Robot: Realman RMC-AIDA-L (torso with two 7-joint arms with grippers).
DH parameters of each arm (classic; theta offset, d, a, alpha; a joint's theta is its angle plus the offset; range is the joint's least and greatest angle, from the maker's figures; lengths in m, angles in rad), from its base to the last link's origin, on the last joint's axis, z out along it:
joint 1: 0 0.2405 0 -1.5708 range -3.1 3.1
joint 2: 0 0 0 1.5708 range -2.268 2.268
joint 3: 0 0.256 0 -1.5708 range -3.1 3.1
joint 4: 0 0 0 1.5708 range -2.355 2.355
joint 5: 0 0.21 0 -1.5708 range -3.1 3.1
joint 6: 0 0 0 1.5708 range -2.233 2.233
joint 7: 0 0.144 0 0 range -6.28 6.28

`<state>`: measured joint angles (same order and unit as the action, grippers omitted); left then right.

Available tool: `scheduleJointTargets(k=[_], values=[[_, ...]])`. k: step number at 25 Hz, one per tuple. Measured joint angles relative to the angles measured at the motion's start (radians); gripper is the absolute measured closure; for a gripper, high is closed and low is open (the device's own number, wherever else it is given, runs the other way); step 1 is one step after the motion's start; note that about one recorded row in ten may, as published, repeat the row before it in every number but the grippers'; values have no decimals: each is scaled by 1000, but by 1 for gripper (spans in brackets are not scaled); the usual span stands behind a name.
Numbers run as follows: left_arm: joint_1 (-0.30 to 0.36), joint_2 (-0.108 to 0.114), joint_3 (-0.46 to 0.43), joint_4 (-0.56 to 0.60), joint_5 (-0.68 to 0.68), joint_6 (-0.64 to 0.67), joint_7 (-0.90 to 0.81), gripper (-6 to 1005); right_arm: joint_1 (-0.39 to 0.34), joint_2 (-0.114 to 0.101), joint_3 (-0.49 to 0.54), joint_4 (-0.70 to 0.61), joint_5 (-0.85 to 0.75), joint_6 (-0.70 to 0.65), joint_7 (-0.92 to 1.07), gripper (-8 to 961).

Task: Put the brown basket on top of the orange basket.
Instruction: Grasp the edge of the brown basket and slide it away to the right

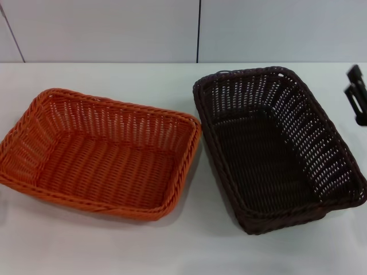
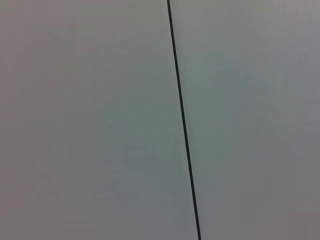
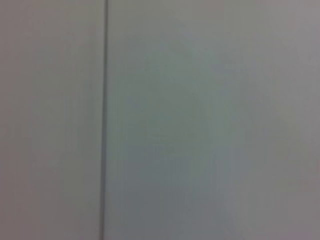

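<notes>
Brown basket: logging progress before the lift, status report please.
Right gripper at the table's far right edge, clear of brown basket. Left gripper not in view. Orange basket beside it, apart, both empty. Nothing in the way.

Brown basket [image 1: 279, 150] beside orange basket [image 1: 100, 153], apart.

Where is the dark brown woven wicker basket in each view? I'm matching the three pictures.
Head view: the dark brown woven wicker basket sits right of centre on the white table.
Left wrist view: not in it; only a pale wall with a dark seam.
Right wrist view: not in it.
Shared landmark: the wall seam.
</notes>
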<state>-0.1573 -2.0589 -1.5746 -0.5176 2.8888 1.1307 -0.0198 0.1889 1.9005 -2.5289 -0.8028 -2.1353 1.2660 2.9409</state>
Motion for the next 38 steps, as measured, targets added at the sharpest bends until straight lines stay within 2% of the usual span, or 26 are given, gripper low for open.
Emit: scheduleJointTargets(k=[2,5,10,13,17,20,22,25,28,32,34,38], values=[[-7,0,2,16,0,0,0,385,-1,-13,76,-66,-74,-110,0,275],[-17,0,4,35,0,-2,0,385,-25,-16,227,-178,-198,-330,0,275],[-25,-1,7,50,-1,-4,0,386,-61,-2,466,-414,-367,-780,5,275],[-32,-1,7,56,-1,-5,0,385,-82,2,561,-586,-415,-1043,4,275],[-50,-1,6,80,0,-7,0,386,-84,37,726,-843,-482,-1484,0,275],[-63,-1,5,97,-1,-8,0,386,-30,84,873,-996,-500,-1873,-29,275],[-69,-1,4,105,-1,-8,0,386,28,121,977,-1069,-498,-2115,-78,275],[-87,-1,3,127,-1,-8,0,385,130,165,1119,-1146,-493,-2459,-161,275],[-97,-1,1,138,-2,-8,0,385,237,162,1198,-1180,-485,-2719,-195,275],[-108,-1,0,161,-5,-7,0,385,345,154,1280,-1167,-447,-2981,-289,275],[-114,-1,-2,168,-6,-8,0,386,382,155,1316,-1161,-441,-3086,-351,275],[-115,-1,-11,170,-6,-8,0,386,401,156,1338,-1182,-437,-3197,-459,275]])
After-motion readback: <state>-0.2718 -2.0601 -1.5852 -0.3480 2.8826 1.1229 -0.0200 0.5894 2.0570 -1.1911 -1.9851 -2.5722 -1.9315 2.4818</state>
